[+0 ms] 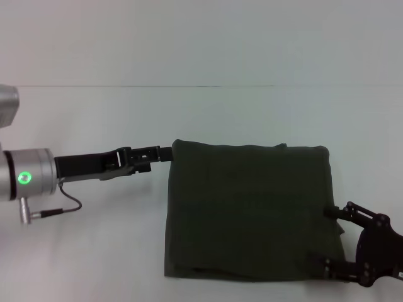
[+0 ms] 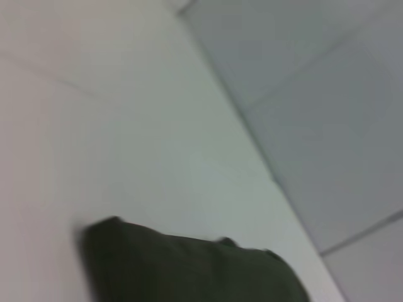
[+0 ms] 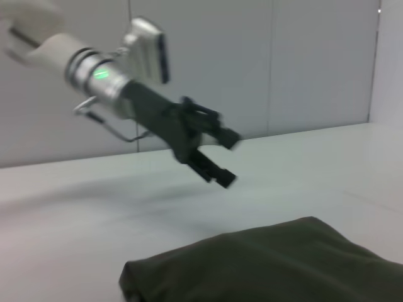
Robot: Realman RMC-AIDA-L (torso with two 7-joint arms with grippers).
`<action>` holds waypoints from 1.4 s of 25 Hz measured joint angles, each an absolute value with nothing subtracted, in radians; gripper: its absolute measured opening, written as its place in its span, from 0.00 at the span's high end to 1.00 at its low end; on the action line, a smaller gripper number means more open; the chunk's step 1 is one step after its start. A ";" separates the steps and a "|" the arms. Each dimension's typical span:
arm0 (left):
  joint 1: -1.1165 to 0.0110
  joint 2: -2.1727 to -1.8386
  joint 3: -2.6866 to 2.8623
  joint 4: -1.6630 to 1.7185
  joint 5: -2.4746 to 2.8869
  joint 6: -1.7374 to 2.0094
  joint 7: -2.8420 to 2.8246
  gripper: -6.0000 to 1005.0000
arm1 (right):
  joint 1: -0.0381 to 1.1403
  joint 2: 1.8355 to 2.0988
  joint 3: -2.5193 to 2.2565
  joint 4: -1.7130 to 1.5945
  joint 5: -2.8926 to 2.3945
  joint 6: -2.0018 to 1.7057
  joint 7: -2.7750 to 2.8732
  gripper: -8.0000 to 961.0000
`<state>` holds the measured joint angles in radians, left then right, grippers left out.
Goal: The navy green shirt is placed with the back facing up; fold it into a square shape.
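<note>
A: Starting from the near side, what is the right gripper (image 1: 332,242) doing?

B: It is sitting at the near right corner of the navy green shirt (image 1: 249,211), with its two fingers spread apart along the right edge. It is grasping nothing, as far as I can see.

A: And the shirt itself?

B: It is lying flat on the white table (image 1: 94,251), a little right of the middle, already folded into a near-square block. Its sides are almost equal, perhaps slightly wider across than deep, so I cannot name a clear long axis. A loose layer is showing along the near edge.

A: How is it going to handle?

B: I am judging it soft, light and limp. It is going to sag and slide when lifted, so taking a corner or an edge, pinching all layers together, seems best.

A: And farther away?

B: The left gripper (image 1: 165,152) is hovering above the table at the far left corner, its fingers parted and empty in the right wrist view (image 3: 227,160).
</note>
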<state>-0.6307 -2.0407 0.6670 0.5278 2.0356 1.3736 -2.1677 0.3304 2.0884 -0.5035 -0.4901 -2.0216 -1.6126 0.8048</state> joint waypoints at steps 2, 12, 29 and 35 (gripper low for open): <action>-0.672 -2.022 0.704 0.487 2.052 1.293 -2.246 0.11 | 0.320 2.089 -0.510 -0.484 -2.023 -1.612 0.771 0.04; -0.759 -2.043 0.795 0.423 2.073 1.102 -2.322 0.11 | 0.297 2.091 -0.527 -0.464 -2.025 -1.604 0.731 0.04; -0.774 -2.103 0.914 0.428 2.074 0.919 -2.314 0.12 | 0.297 2.092 -0.529 -0.463 -2.026 -1.604 0.737 0.04; -0.781 -2.118 0.916 0.424 2.074 0.918 -2.304 0.12 | 0.304 2.092 -0.529 -0.463 -2.026 -1.598 0.738 0.04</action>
